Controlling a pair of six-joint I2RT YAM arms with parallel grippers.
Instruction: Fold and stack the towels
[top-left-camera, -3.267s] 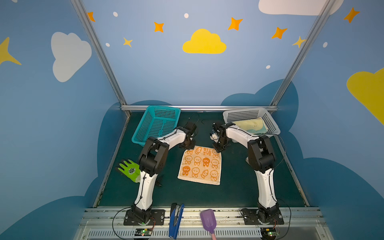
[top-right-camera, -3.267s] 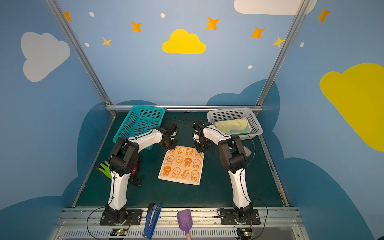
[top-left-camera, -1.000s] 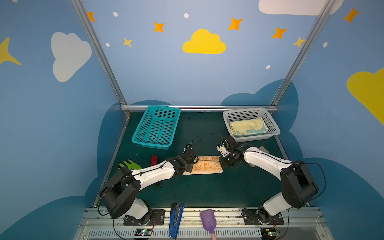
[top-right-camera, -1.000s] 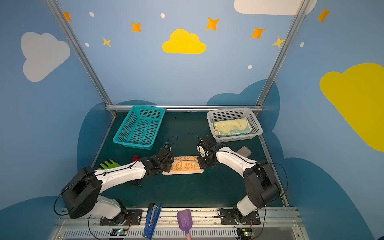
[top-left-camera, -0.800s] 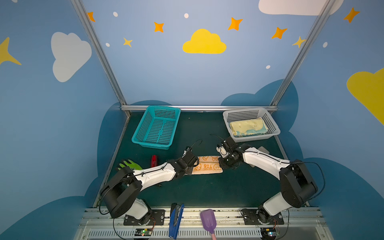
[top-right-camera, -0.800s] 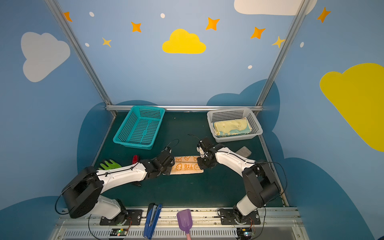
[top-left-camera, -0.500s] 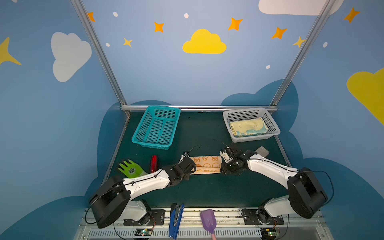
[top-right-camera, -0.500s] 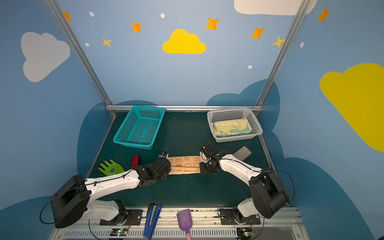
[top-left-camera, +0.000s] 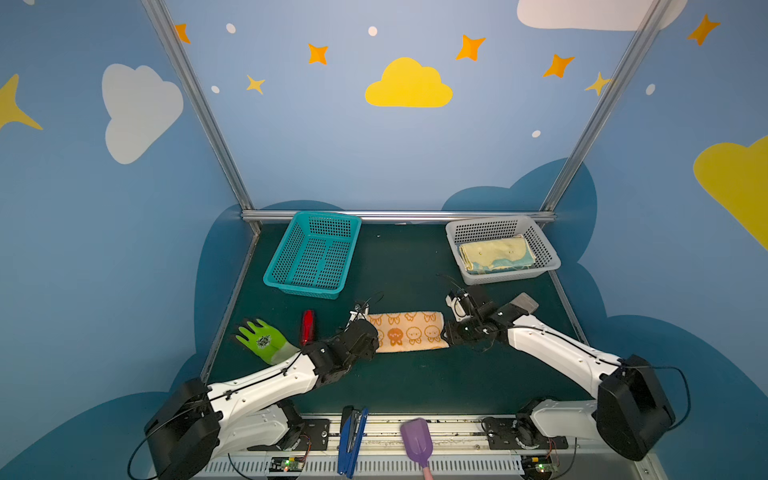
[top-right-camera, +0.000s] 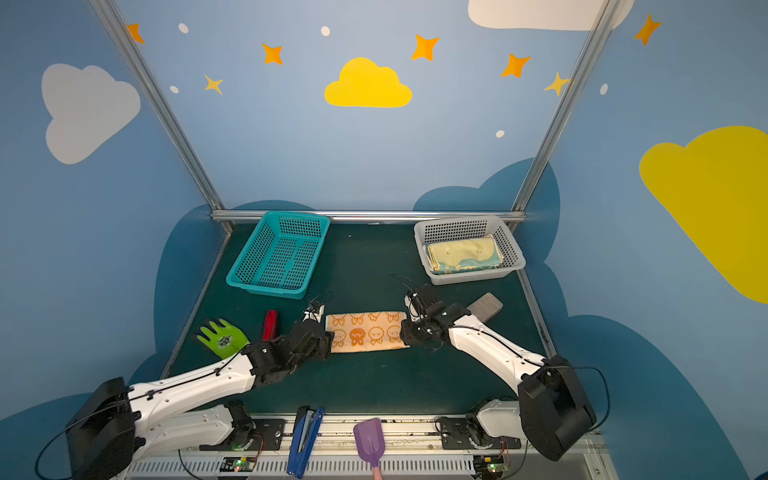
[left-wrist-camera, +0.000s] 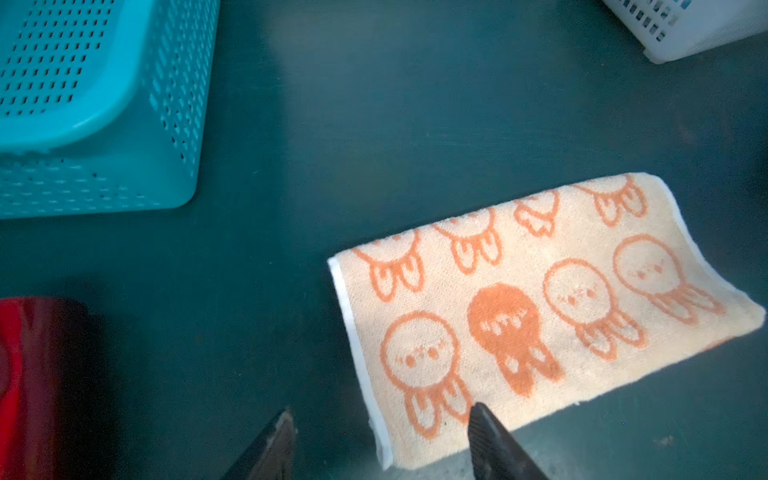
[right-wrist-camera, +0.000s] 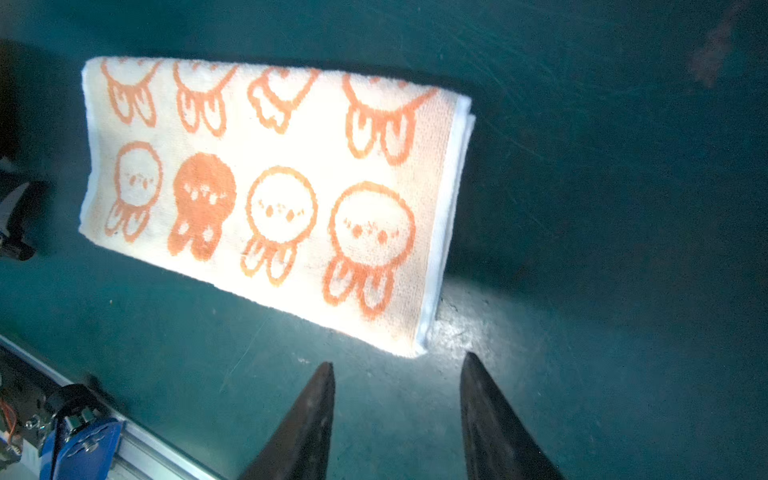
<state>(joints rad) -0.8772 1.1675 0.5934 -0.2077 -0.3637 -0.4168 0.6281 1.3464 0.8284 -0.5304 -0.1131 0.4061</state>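
Towel (top-left-camera: 409, 332), cream with orange rabbits, lies flat on the dark green mat (top-left-camera: 395, 386), mid-table toward the front edge, folded double into a long strip with its long sides running across the table. Arms reach in low from either side, one at each short end. Left gripper (left-wrist-camera: 381, 417): jaws parted wide and holding nothing; one finger (left-wrist-camera: 494, 444) sits over the towel's near corner, the other stands over bare mat, and the white-hemmed edge runs between them. Cannot tell whether that finger touches the cloth. Right gripper (right-wrist-camera: 397, 360): jaws also parted and empty, tips just short of the towel's other near corner, where the doubled hem shows two layers. Teal basket (top-left-camera: 305, 288) stands at back left with nothing in it. White basket (top-left-camera: 509, 276) stands at back right and holds folded cloths (top-left-camera: 494, 253), pale yellow on top with mint-blue patches. Green glove (top-left-camera: 264, 340) lies at front left beside the left arm, with a small red object (top-left-camera: 307, 326) between glove and towel. Grey block (top-left-camera: 524, 302) lies near the right arm, in front of the white basket.
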